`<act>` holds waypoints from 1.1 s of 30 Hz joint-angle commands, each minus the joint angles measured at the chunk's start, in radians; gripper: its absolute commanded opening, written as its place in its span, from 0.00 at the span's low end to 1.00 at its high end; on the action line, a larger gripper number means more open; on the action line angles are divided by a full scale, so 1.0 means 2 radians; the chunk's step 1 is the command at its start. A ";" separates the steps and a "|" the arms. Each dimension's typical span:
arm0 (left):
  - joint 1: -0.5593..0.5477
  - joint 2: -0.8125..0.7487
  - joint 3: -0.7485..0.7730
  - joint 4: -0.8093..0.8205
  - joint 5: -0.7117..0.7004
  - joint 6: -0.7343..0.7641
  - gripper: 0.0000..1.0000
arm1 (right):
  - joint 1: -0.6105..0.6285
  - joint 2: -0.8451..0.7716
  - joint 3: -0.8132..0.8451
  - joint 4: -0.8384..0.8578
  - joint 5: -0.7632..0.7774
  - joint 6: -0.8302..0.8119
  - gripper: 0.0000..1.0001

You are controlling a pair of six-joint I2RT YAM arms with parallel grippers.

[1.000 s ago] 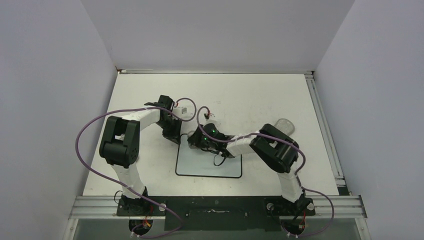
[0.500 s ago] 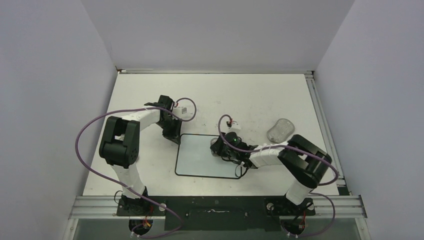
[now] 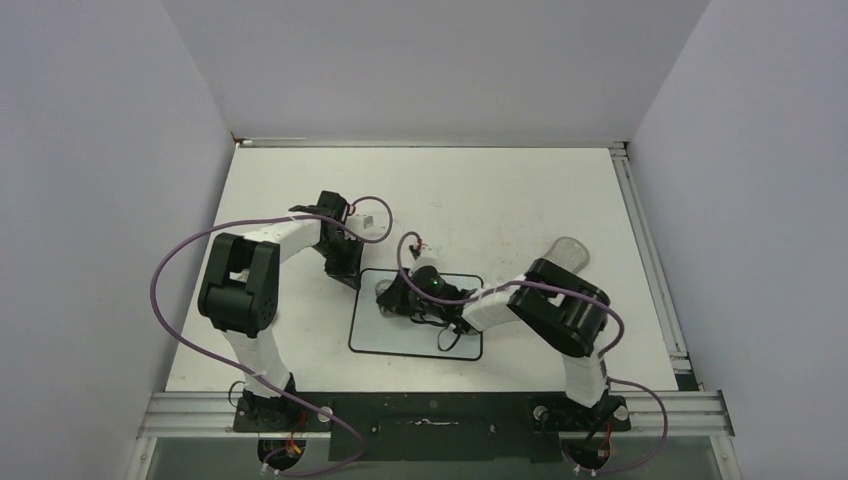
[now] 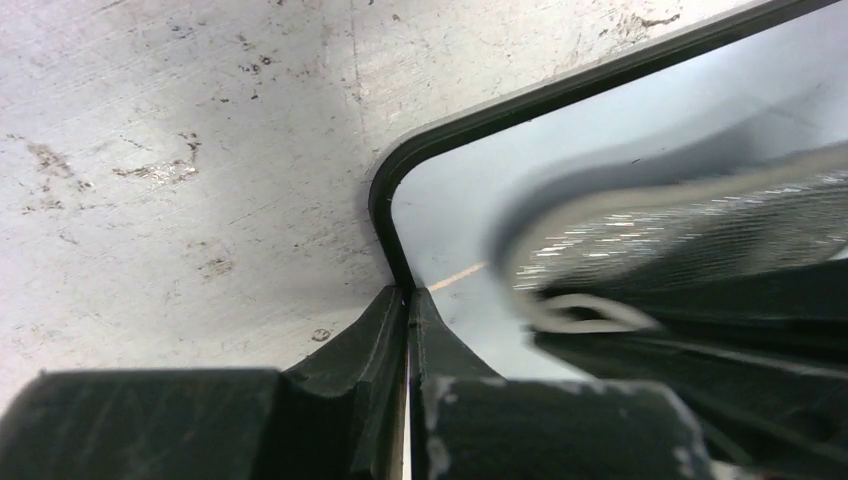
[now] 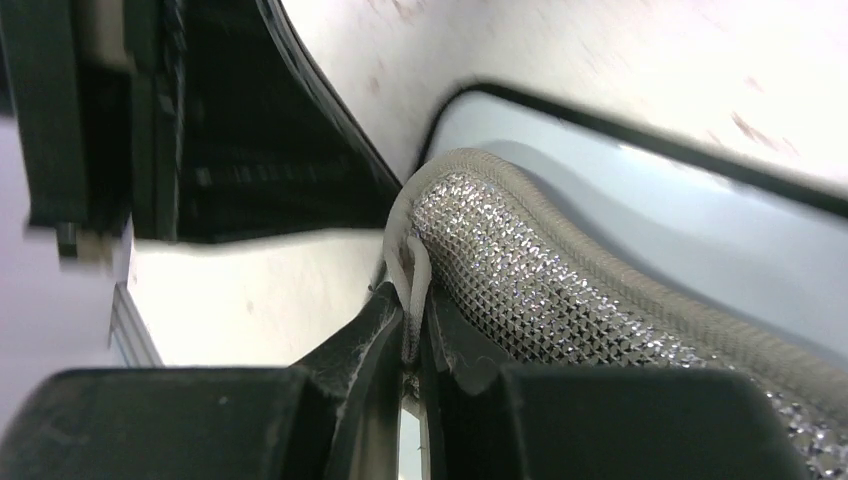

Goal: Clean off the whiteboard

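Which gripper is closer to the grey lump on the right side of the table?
Right. The right gripper, holding a pad, is on the board, left of the lump; the left gripper is farther left, at the board's far left corner.

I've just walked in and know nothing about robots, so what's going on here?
Two robot arms are working on a whiteboard lying flat on the table. The left gripper is shut, its tips against the board's black rim by the far left corner, apparently steadying it. The right gripper is shut on the loop of a silvery mesh pad, which lies on the board near that corner, seemingly as the eraser.
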 commanded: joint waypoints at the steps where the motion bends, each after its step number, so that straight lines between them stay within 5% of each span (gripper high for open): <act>1: -0.003 0.013 -0.005 0.020 -0.025 0.009 0.00 | -0.024 -0.103 -0.144 -0.065 -0.001 -0.004 0.05; 8: -0.001 0.014 0.000 0.019 -0.023 0.008 0.00 | -0.040 -0.217 -0.235 -0.119 0.049 -0.016 0.05; 18: -0.004 0.018 0.002 0.017 -0.018 0.001 0.00 | 0.043 -0.013 -0.011 -0.082 0.010 -0.029 0.05; 22: -0.002 0.020 0.007 0.016 -0.018 0.001 0.00 | 0.043 -0.005 0.014 -0.081 -0.004 -0.030 0.05; 33: 0.014 0.026 0.026 0.011 -0.010 0.009 0.00 | 0.008 -0.241 -0.314 -0.036 0.017 0.040 0.05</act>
